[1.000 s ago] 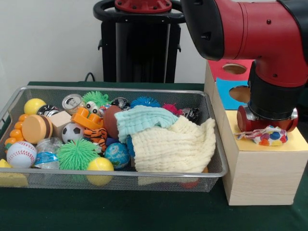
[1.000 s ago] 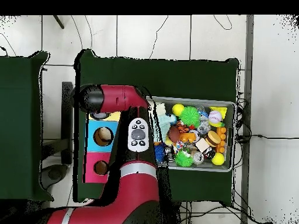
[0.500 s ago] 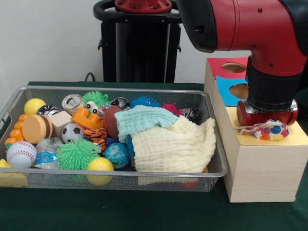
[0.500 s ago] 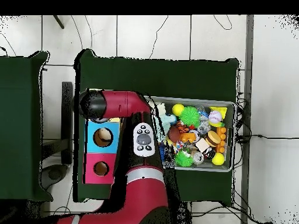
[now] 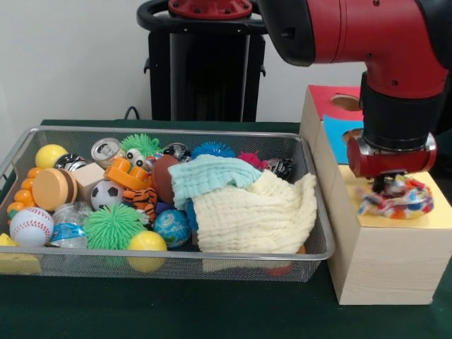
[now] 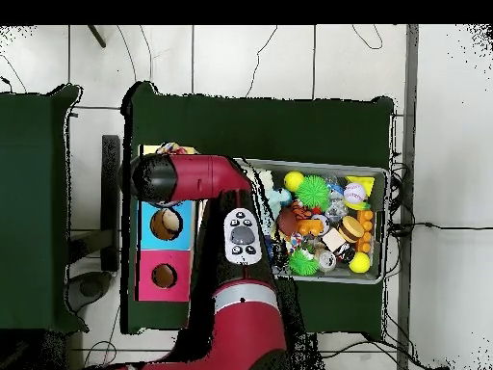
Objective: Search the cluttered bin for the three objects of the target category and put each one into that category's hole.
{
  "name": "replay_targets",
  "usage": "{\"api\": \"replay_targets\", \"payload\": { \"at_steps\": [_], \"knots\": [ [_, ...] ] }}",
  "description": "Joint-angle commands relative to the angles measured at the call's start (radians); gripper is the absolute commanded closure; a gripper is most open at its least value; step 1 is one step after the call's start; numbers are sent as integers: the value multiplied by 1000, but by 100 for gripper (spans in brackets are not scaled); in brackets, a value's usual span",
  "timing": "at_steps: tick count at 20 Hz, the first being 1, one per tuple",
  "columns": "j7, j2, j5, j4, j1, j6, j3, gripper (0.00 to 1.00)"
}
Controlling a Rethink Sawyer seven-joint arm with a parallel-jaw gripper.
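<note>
Dark green cloth covers the table [image 5: 176,311], with a pale wall behind it across the upper left of the front view. A wire mesh bin [image 5: 162,256] fills the left and centre of that view, packed with clutter: a cream cloth [image 5: 251,215] heaped at its right end under a folded teal cloth [image 5: 208,175], a green spiky ball [image 5: 113,226], a baseball [image 5: 30,226], a small soccer ball [image 5: 106,193], yellow balls and a tin can [image 5: 106,150] toward the back. At the right of the frame stands a wooden box [image 5: 385,261] whose top carries a yellow panel [image 5: 441,212], then blue, then a red panel with a round hole [image 5: 345,102]. The red and black arm [image 5: 367,35] descends from the upper right, and the gripper [image 5: 390,185] sits just above the yellow panel. A multicoloured spotted soft toy [image 5: 402,201] lies on that panel directly beneath and touching the gripper; whether the claw is clenched on it or released cannot be told. In the overhead view the arm [image 6: 207,178] covers most of the yellow panel, with the toy [image 6: 171,148] peeking out at its upper end.
</note>
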Motion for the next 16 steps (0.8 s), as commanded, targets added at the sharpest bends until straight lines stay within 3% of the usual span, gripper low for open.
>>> {"api": "replay_targets", "payload": {
  "at_steps": [1,4,8,16],
  "knots": [
    [-57,-147,-78,145,-31,249,-12,100],
    [-38,-153,-96,134,-29,204,-12,100],
    [42,-178,-141,163,-11,-28,-33,100],
    [15,-208,-164,213,-20,40,-4,100]
  ]
}}
